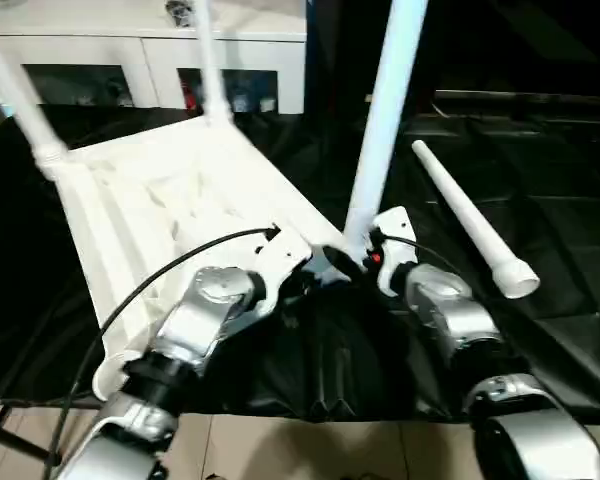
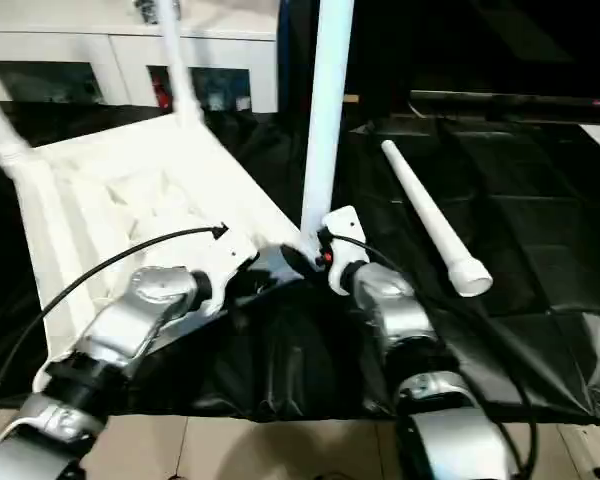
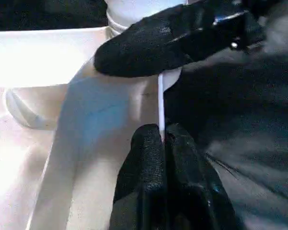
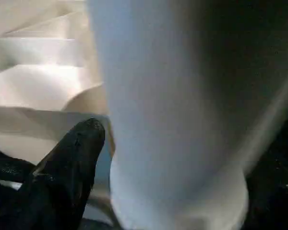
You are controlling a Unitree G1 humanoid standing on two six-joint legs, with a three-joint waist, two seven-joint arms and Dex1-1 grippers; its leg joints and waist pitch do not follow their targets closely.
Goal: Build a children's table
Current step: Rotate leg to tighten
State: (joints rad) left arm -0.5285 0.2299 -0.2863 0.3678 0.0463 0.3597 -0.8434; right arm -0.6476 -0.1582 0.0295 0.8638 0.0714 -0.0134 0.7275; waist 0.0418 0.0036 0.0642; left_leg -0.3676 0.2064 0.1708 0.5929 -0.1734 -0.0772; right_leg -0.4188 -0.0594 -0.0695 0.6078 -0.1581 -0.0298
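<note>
Three legs upright in tabletop (image 1: 170,200) corner sockets: far-left (image 1: 15,95), far (image 1: 210,70), near-right (image 1: 385,120). Fourth leg (image 1: 470,220) loose on black surface (image 1: 560,200), well right; near-left socket apparently unfilled. Left end effector (image 3: 163,139) pressed together, pinching tabletop's thin edge. Right end effector (image 1: 355,262) spread about near-right leg's base.

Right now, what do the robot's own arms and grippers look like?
Both forearms are silver metal with rounded joint housings and black bands. The left arm has a thin black cable looping over it to a white wrist block. The right arm has a white wrist block too, with a small red mark. The gripper fingers are black and rounded.
</note>
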